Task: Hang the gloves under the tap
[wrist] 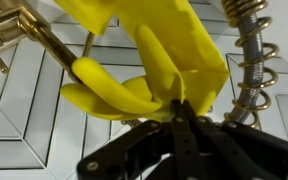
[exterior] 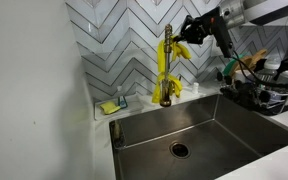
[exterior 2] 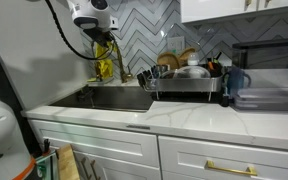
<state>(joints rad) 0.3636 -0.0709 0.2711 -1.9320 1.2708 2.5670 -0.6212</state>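
Note:
In an exterior view one yellow glove [exterior: 164, 78] hangs down along the brass-gold tap [exterior: 167, 40] behind the sink. My gripper [exterior: 191, 42] is just beside the tap's top, shut on a second yellow glove [exterior: 182, 51]. In the wrist view my gripper [wrist: 181, 110] pinches the glove [wrist: 159, 50], whose fingers curl out sideways. A brass part of the tap [wrist: 29, 30] shows at upper left and a coiled spring hose [wrist: 249, 60] at right. In another exterior view the gripper [exterior 2: 101, 33] is above the gloves [exterior 2: 106, 66].
The steel sink [exterior: 199, 125] lies below the tap. A small yellow-green sponge [exterior: 109, 107] sits in a dish at its back corner. A dish rack [exterior: 269, 92] full of dishes stands beside the sink; it also shows in an exterior view [exterior 2: 189, 85]. Tiled wall behind.

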